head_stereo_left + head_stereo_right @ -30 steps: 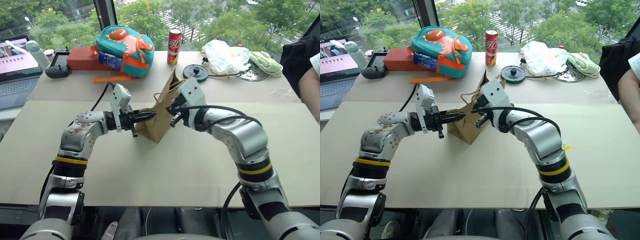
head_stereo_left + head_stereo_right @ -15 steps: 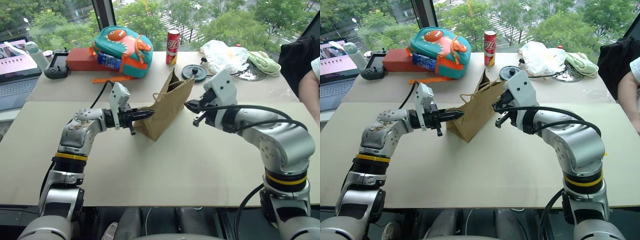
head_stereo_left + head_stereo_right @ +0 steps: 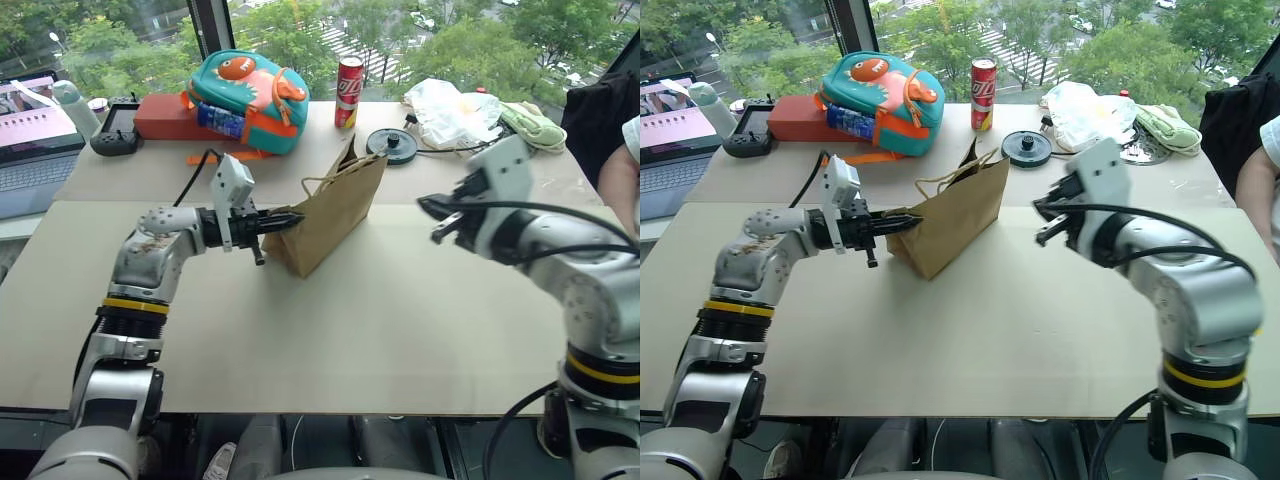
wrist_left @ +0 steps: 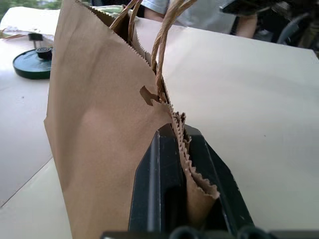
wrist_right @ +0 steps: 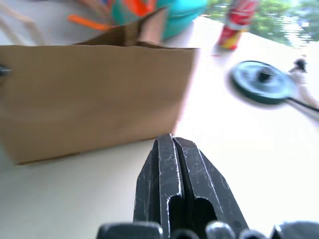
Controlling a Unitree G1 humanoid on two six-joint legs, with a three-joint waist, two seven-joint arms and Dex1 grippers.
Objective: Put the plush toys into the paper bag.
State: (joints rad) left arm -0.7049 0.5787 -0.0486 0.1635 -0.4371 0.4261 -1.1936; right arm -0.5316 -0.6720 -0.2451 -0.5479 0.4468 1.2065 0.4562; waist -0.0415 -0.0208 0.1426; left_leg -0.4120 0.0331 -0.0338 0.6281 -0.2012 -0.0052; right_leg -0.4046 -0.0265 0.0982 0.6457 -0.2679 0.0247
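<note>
The plain brown kraft paper bag (image 3: 335,210) w/ twisted tan cord handles (image 4: 164,37) is sitting tilted near the middle of the pale tabletop (image 3: 380,330), its mouth rising toward the back edge. The left gripper (image 3: 283,221) is clamping the bag's serrated top rim, w/ both black fingers (image 4: 159,194) pinching the doubled paper just below the handle hole. The right gripper (image 3: 1045,215) is hanging in the air beside the bag, well apart from it, fingers pressed together on nothing. The bag is looking thin, light and creasy, so it is probably going to fold or slide rather than stand firm; the pinched rim is a fair hold since the paper is doubled there, though the sawtooth edge is likely tearing easily under a hard pull. Cord handles are the sturdier place to take it. No plush toys are lying on the table around the bag; whether they are inside it can't be told, as the mouth is facing away. Behind the bag are a teal-and-orange fish backpack (image 3: 245,95) and a red drink can (image 3: 348,92).
</note>
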